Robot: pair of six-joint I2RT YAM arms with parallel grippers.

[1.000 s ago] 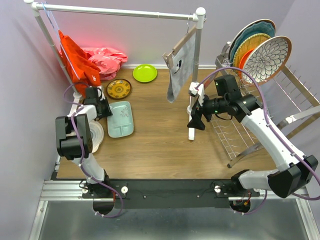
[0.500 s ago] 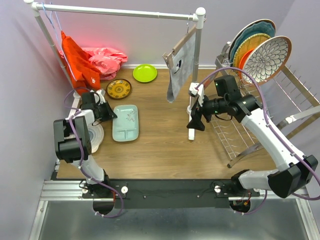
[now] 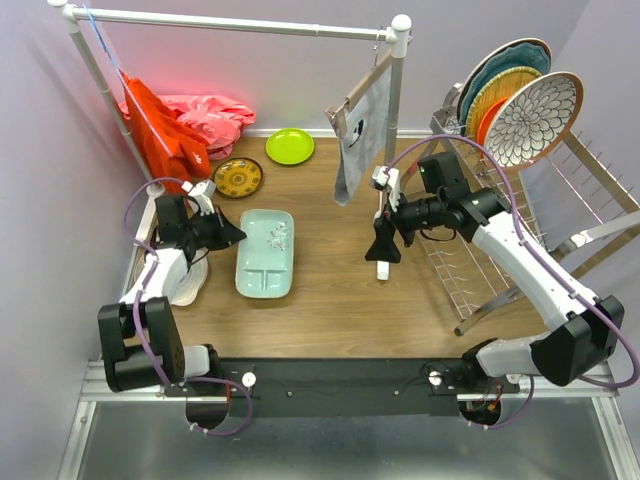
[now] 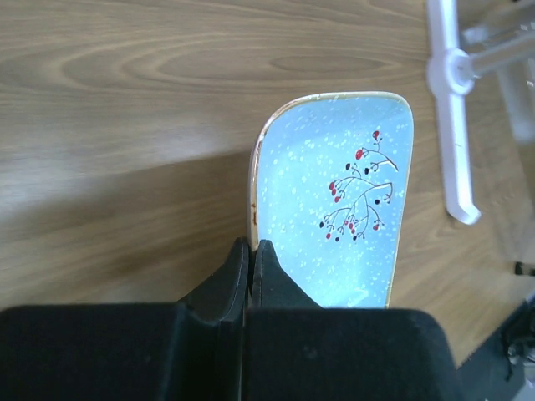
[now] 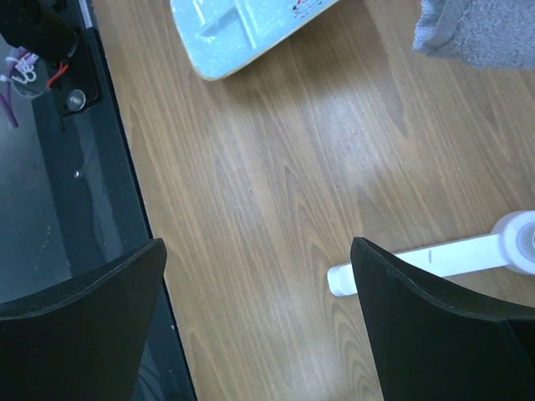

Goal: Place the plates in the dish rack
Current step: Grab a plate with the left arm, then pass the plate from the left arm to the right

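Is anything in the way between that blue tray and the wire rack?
Yes: the white rail's foot stands between the mint tray and the dish rack, the right gripper hovers over it, and a grey cloth hangs above.

mint tray: all in view from above; right wrist view crops it at the top edge.
gripper contact: fingers pressed together at the tray's rim; they grip it.
white plate: mostly under my left arm.
racked plates: those behind the floral plate show only slivers.
dish rack: runs off the right edge.
grey cloth: nearly all in view.
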